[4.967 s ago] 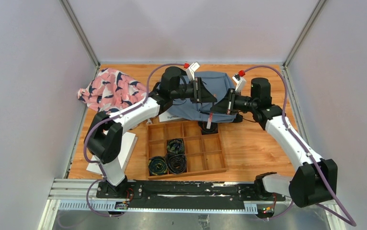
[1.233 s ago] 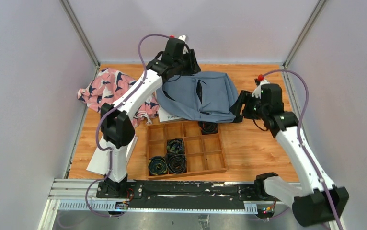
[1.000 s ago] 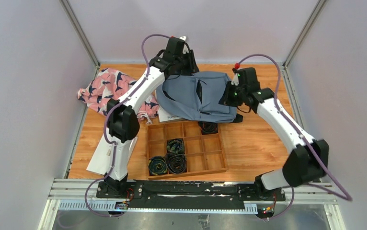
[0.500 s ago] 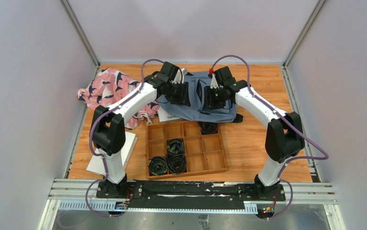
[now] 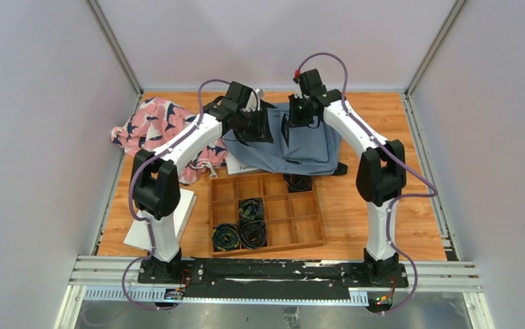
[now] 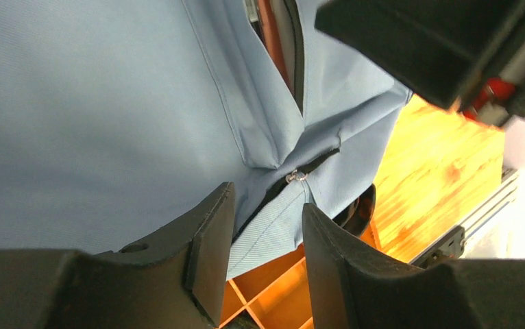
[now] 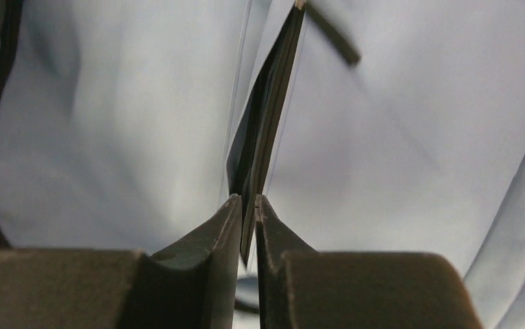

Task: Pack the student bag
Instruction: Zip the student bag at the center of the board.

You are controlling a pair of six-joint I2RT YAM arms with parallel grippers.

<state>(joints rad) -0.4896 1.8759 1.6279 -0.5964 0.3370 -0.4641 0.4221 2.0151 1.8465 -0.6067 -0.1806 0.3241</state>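
The slate-blue student bag (image 5: 312,147) lies flat at the back of the table, its zipper opening running down its middle. My left gripper (image 5: 265,129) is open over the bag's left half, just left of the opening. In the left wrist view its jaws (image 6: 266,219) stand apart over the bag (image 6: 109,103), near a small zipper pull (image 6: 295,177). My right gripper (image 5: 294,122) sits over the opening. In the right wrist view it (image 7: 247,202) is nearly shut over the bag's dark zipper edge (image 7: 273,103), holding nothing.
A wooden compartment tray (image 5: 301,229) lies in front of the bag and holds dark rolled items (image 5: 249,233); one more roll (image 5: 299,182) sits by the bag's edge. A pink patterned cloth (image 5: 157,127) lies at back left. White papers (image 5: 177,205) lie at left.
My right arm swung in from the bag's right side to its opening. My left gripper came down from the back edge onto the bag's left half.
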